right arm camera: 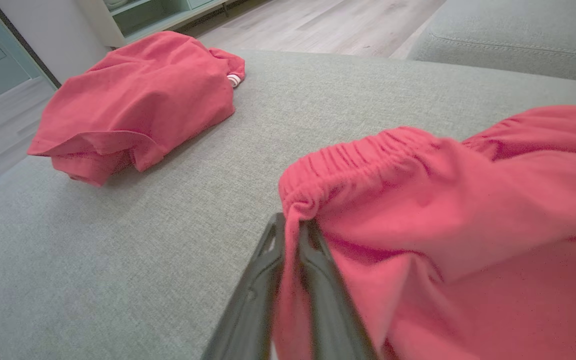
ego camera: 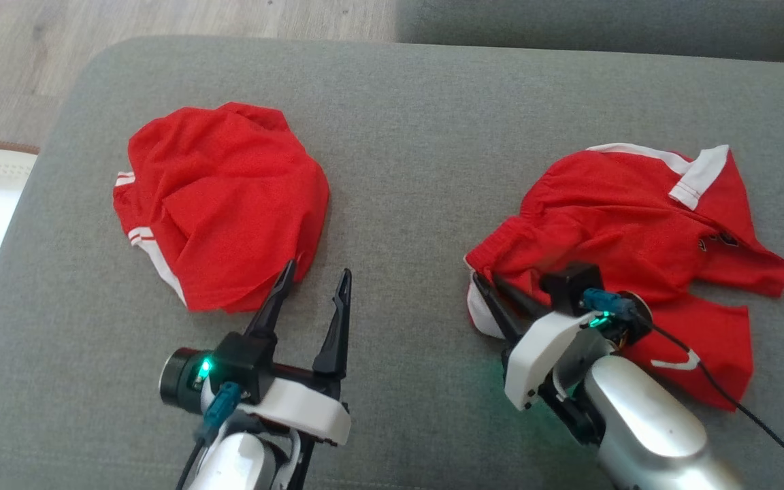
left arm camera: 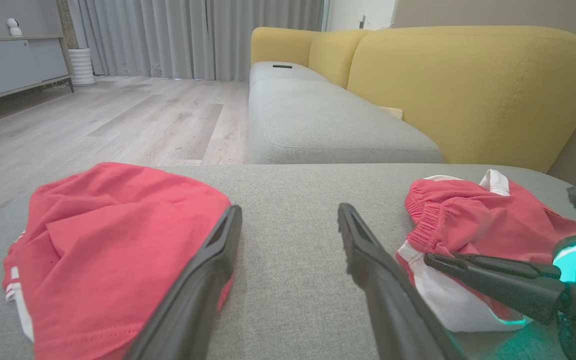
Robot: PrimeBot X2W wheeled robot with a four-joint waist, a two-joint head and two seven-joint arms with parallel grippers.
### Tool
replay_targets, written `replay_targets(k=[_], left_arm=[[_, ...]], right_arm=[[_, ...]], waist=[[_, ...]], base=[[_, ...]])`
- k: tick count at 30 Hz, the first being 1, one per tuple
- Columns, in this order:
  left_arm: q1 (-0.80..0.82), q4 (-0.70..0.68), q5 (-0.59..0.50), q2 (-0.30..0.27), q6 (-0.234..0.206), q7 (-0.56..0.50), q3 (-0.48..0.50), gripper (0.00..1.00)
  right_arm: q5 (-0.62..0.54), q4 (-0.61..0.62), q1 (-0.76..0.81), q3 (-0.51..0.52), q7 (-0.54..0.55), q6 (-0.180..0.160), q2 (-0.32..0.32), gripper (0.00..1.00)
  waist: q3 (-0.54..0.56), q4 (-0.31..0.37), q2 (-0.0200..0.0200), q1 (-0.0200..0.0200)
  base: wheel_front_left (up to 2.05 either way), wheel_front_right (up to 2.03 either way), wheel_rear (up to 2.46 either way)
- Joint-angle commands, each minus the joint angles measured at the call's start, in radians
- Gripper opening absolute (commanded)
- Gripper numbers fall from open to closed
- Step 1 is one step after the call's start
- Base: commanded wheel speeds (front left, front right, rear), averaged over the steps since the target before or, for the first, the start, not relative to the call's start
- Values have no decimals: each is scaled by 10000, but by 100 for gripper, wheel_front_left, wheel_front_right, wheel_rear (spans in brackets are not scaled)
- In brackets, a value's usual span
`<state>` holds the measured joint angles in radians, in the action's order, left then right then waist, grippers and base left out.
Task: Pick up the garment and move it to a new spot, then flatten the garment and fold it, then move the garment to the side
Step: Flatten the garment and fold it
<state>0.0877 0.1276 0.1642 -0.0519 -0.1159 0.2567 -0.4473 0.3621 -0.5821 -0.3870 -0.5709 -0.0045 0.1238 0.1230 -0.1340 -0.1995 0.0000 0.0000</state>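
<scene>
Two red garments lie on one grey cushion (ego camera: 419, 122), well apart from each other. The left garment (ego camera: 222, 204) is a rounded heap with white stripes at its outer edge. The right garment (ego camera: 637, 224) is a pair of shorts with a gathered elastic waistband and white trim.

There are two pincers, one on each arm. The left pincer (ego camera: 318, 267) stands wide open and holds nothing; one finger's tip is at the near edge of the left garment, though I cannot tell whether it touches, and the other finger is over bare cushion. The right pincer (right arm camera: 292, 222) is closed tight on the right garment, with its two fingers pressed together on the fabric at the end of the waistband, at the corner nearest the left garment.

The right wrist view shows that pinch close up, with cloth caught between the fingers. In the head view the arm's own housing covers the spot, but that view shows most of both garments' outlines and a black cable (ego camera: 739, 401) crossing the shorts. The left wrist view shows the room beyond: a yellow sofa back (left arm camera: 468, 85), a second grey seat (left arm camera: 318, 120), a wooden floor (left arm camera: 118, 120) and grey curtains (left arm camera: 168, 35). It also shows the closed right pincer from the side, lying against the white trim.
</scene>
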Motion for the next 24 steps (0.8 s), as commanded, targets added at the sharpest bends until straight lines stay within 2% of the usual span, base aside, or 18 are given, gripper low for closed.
replay_targets(k=[1,6,12,19,24], left_arm=[[342,-324,87,17,-52,51,233,100],[276,-325,73,17,-92,51,322,100],[227,-370,31,17,-108,51,566,100],[241,-441,-74,17,-33,51,933,100],[359,-371,-222,17,176,51,1136,100]], right_arm=[[105,89,-413,-186,-235,69,1,100],[170,-304,-480,-50,-581,69,118,100],[129,-102,-24,778,-890,69,418,100],[-225,993,1213,2883,-1193,69,554,100],[-862,2076,2316,4838,-1483,69,-46,100]], waist=[[23,9,0,0],[131,186,0,0],[250,578,0,0],[320,1141,0,0],[230,1463,0,0]], base=[[0,0,0],[0,0,0],[0,0,0],[0,0,0],[0,0,0]])
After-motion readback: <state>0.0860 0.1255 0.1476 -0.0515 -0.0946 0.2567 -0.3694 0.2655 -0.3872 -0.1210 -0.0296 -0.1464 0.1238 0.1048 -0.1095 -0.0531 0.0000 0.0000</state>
